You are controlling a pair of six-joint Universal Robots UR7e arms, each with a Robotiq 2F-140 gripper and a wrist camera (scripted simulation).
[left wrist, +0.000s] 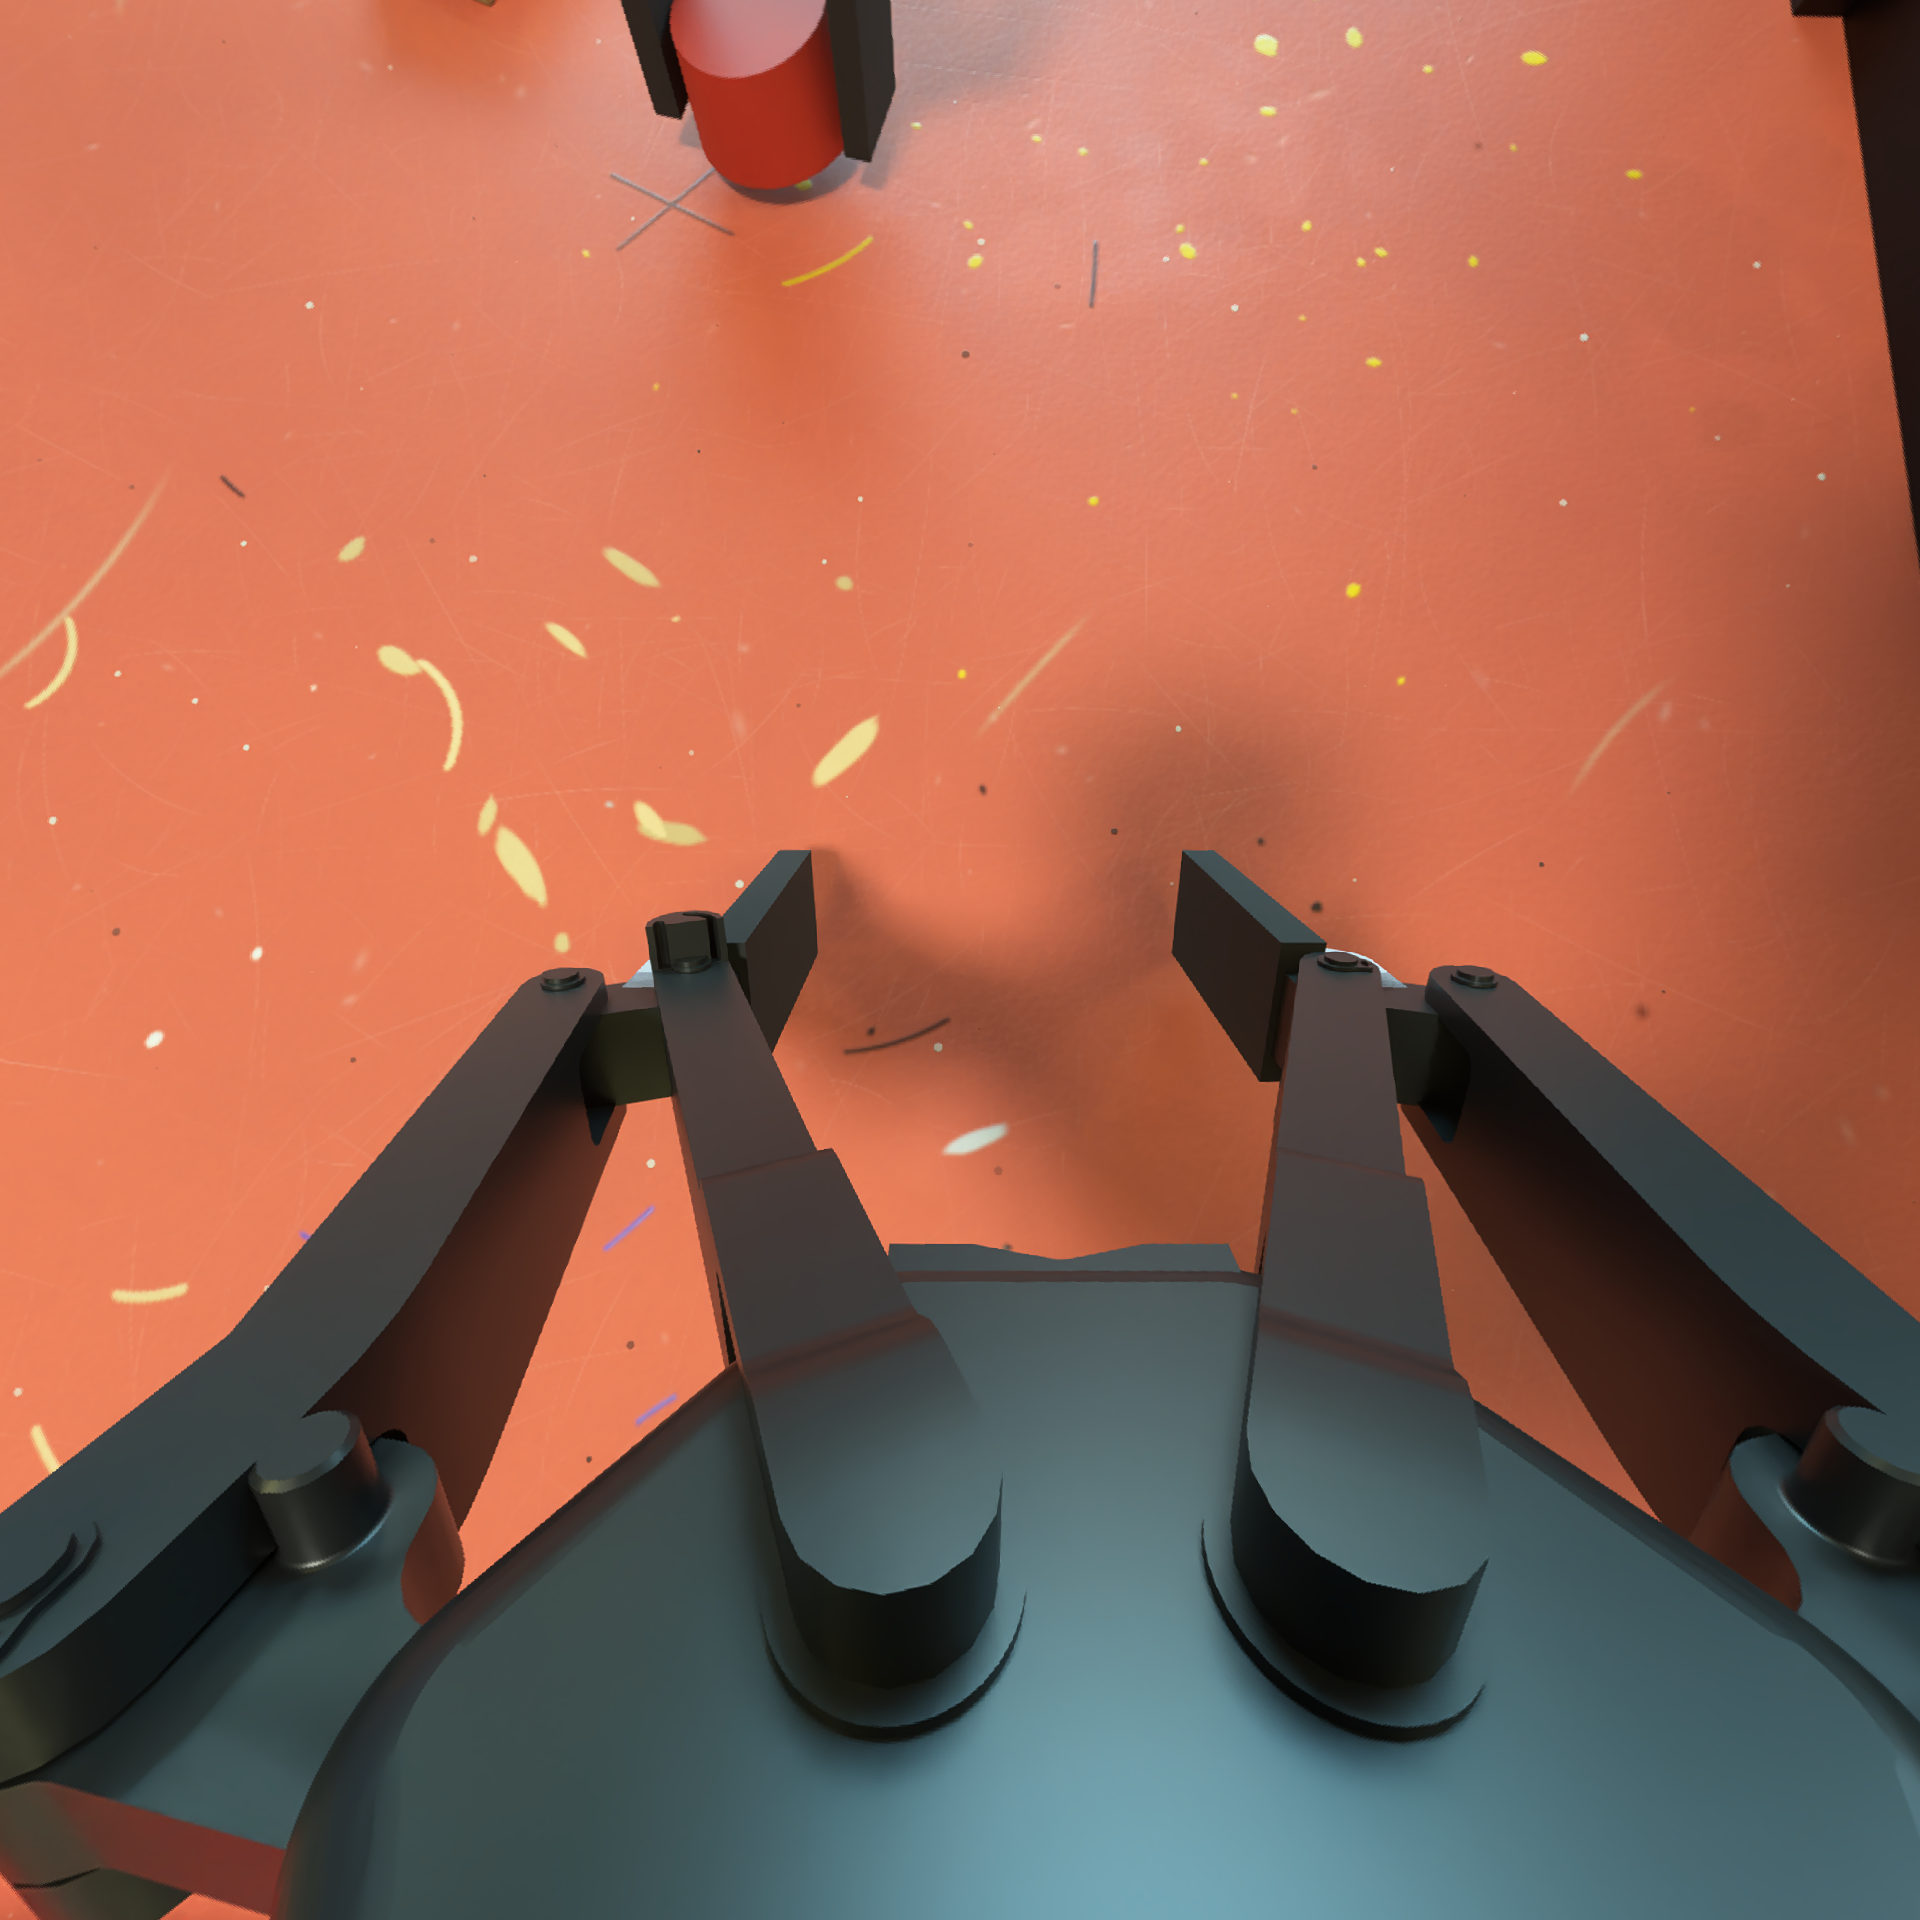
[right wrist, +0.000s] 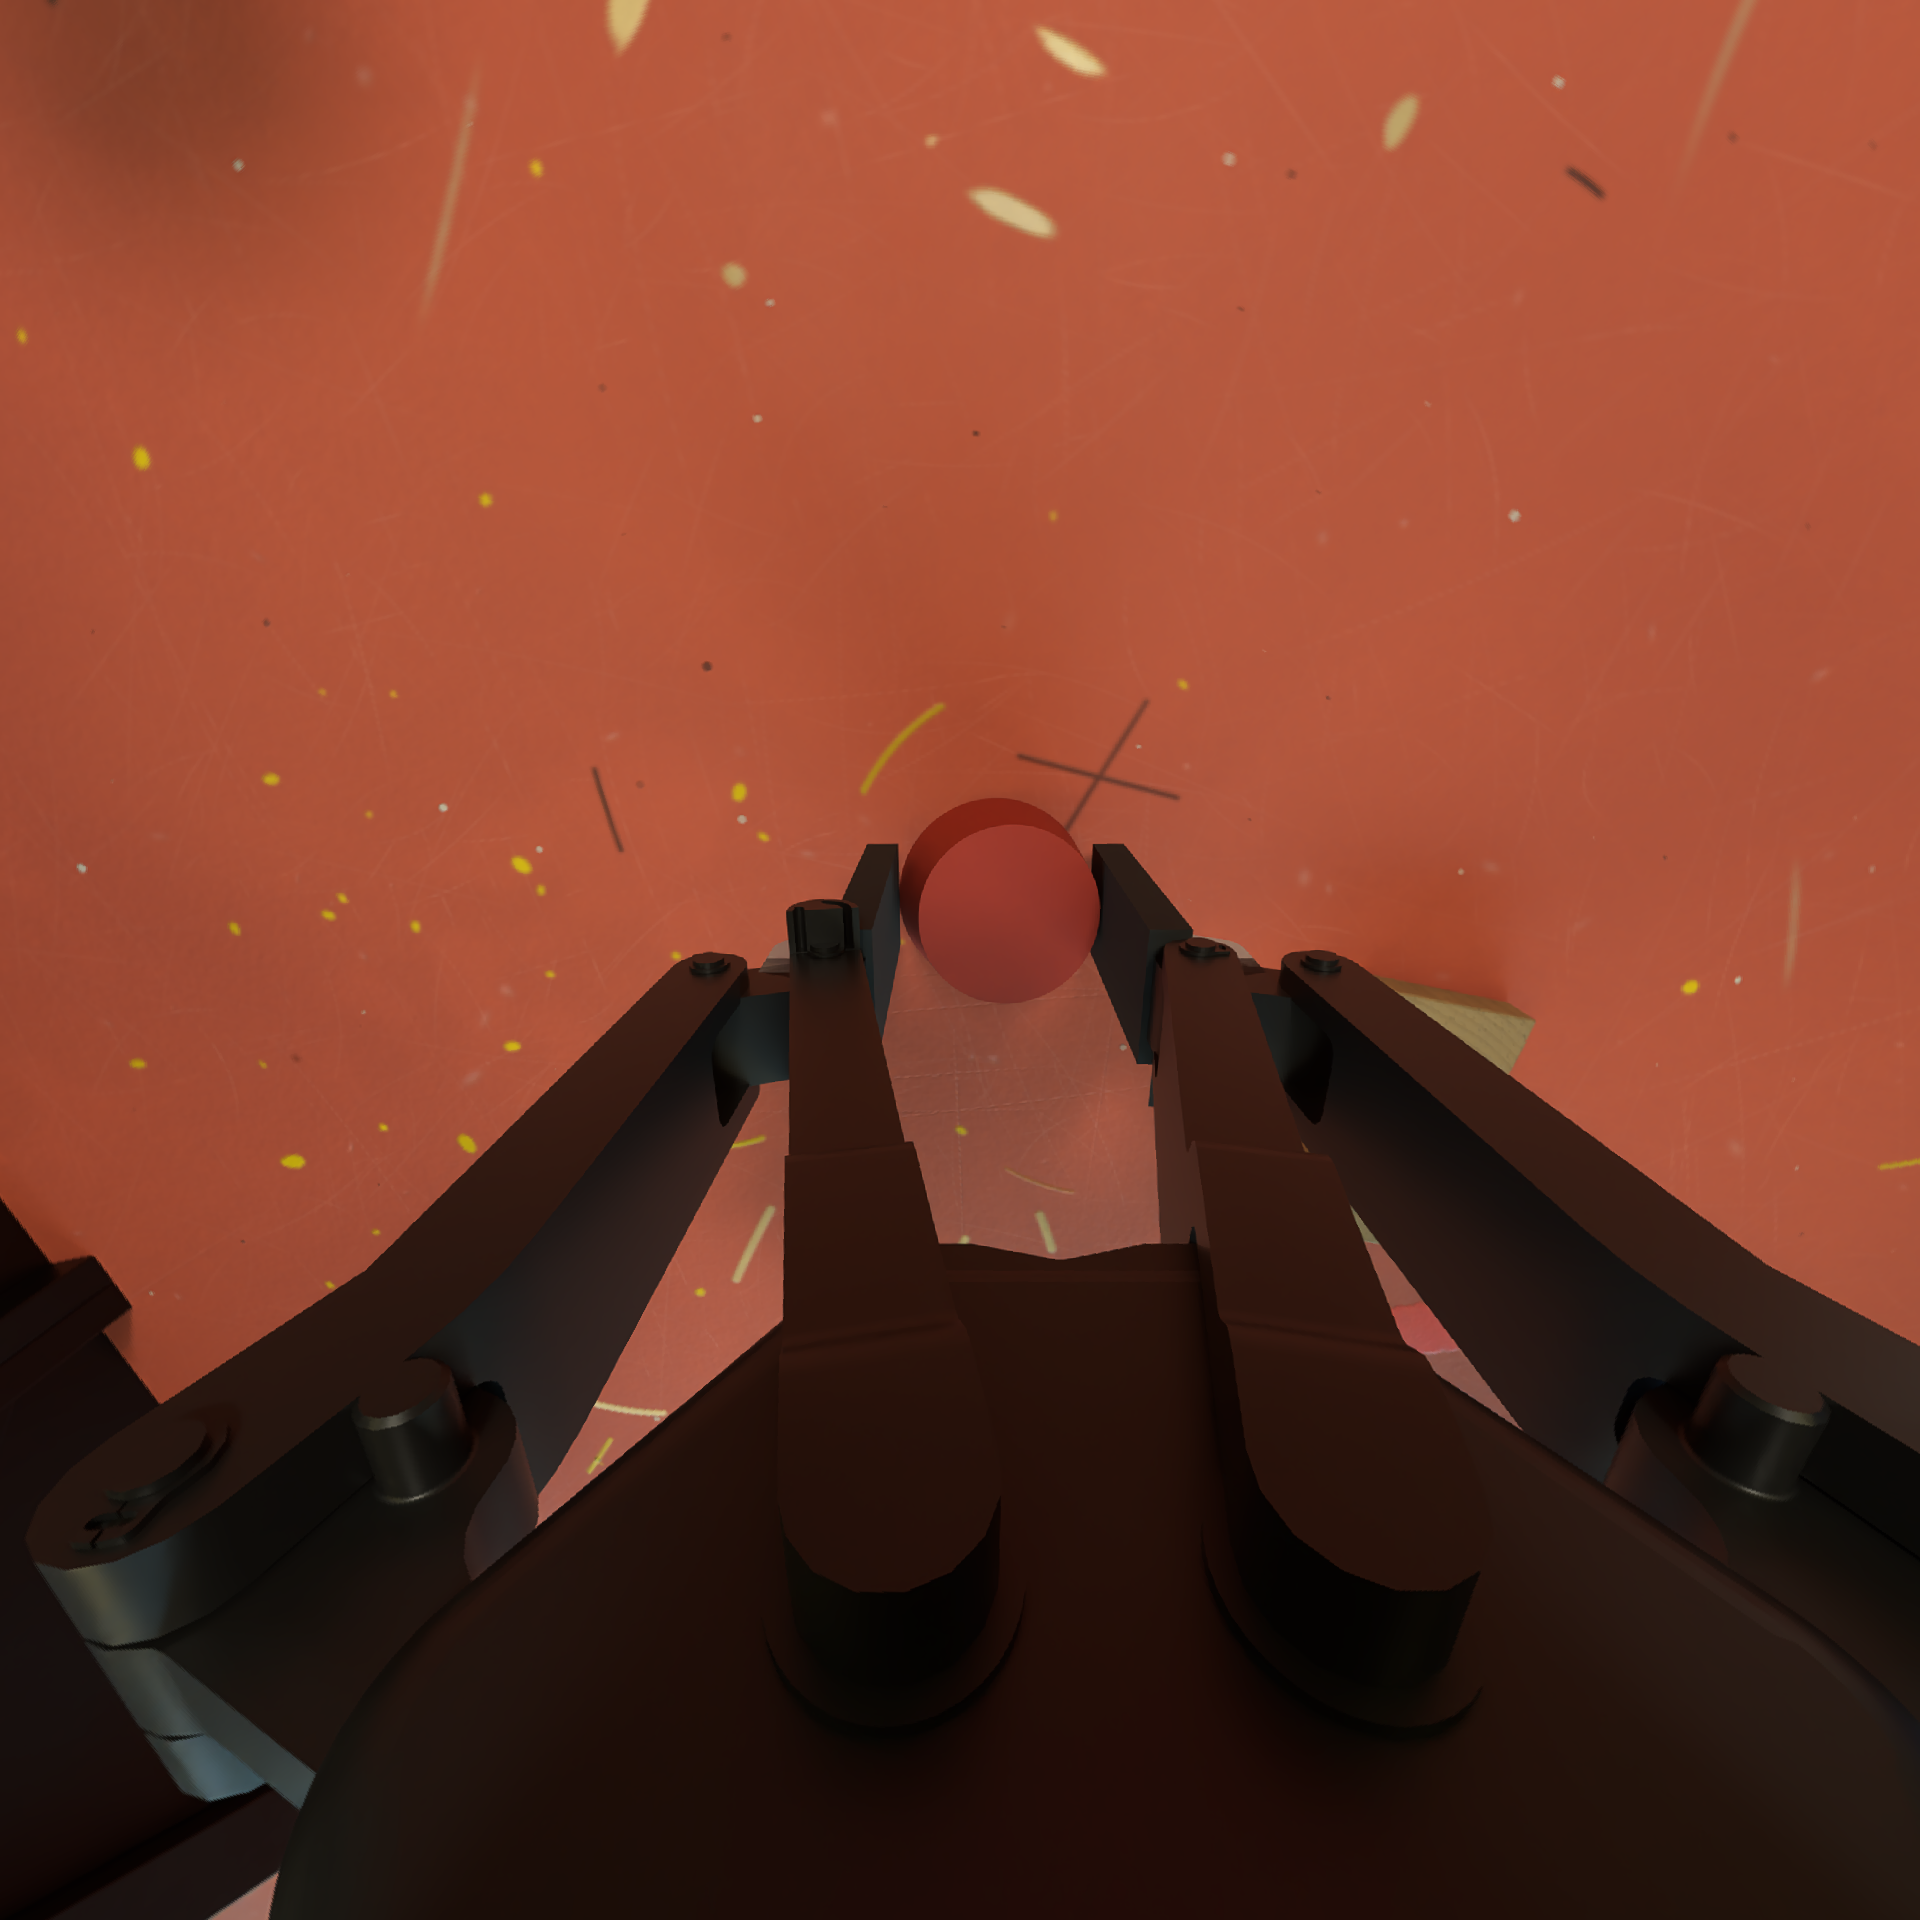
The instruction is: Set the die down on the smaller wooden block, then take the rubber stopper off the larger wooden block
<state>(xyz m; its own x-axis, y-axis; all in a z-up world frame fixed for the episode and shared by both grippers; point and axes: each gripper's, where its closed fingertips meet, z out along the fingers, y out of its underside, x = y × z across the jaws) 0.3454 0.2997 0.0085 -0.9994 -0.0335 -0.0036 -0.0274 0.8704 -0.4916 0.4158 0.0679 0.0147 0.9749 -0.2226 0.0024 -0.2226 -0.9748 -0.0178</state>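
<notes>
My right gripper [right wrist: 995, 902] is shut on the red rubber stopper [right wrist: 1000, 904], a short cylinder, and holds it just over the orange table. The stopper [left wrist: 767, 104] also shows at the top of the left wrist view, between the right gripper's two dark fingers [left wrist: 864, 73], its base close to the table. My left gripper [left wrist: 995, 961] is open and empty above bare table. A corner of a pale wooden block [right wrist: 1475, 1023] pokes out behind my right gripper's right finger; I cannot tell which block it is. The die is not in view.
The orange table [left wrist: 1247, 520] is speckled with yellow and cream flecks and thin scratches. A thin cross mark [right wrist: 1103, 774] lies just beyond the stopper. A dark upright edge [left wrist: 1886, 260] stands at the far right of the left wrist view.
</notes>
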